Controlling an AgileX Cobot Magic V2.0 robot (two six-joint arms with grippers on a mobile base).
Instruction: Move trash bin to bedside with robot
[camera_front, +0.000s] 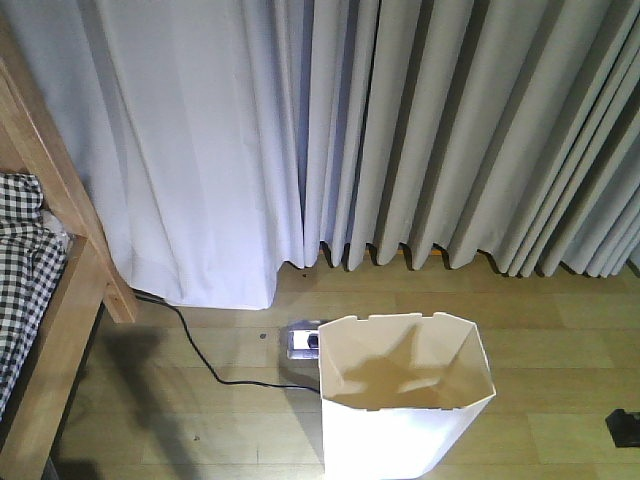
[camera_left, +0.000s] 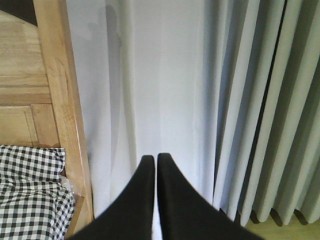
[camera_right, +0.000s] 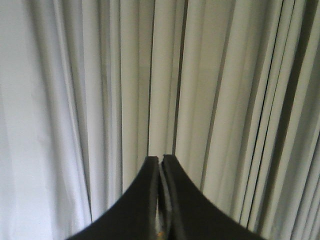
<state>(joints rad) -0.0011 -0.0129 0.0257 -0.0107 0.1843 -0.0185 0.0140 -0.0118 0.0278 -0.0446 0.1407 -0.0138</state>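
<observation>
The white trash bin (camera_front: 405, 400) stands on the wooden floor at the bottom centre of the front view, its cream inside showing. The bed with a light-brown wooden frame (camera_front: 70, 290) and checkered bedding (camera_front: 22, 280) is at the left edge, well apart from the bin. The bed frame (camera_left: 62, 100) and bedding (camera_left: 30, 195) also show in the left wrist view. My left gripper (camera_left: 152, 158) is shut on nothing and points at the curtain. My right gripper (camera_right: 160, 158) is shut on nothing and faces the curtain folds. Neither gripper touches the bin.
Pale curtains (camera_front: 400, 130) hang along the far wall. A black cable (camera_front: 200, 350) runs over the floor to a power strip (camera_front: 302, 340) just behind the bin. A small black object (camera_front: 625, 428) lies at the right edge.
</observation>
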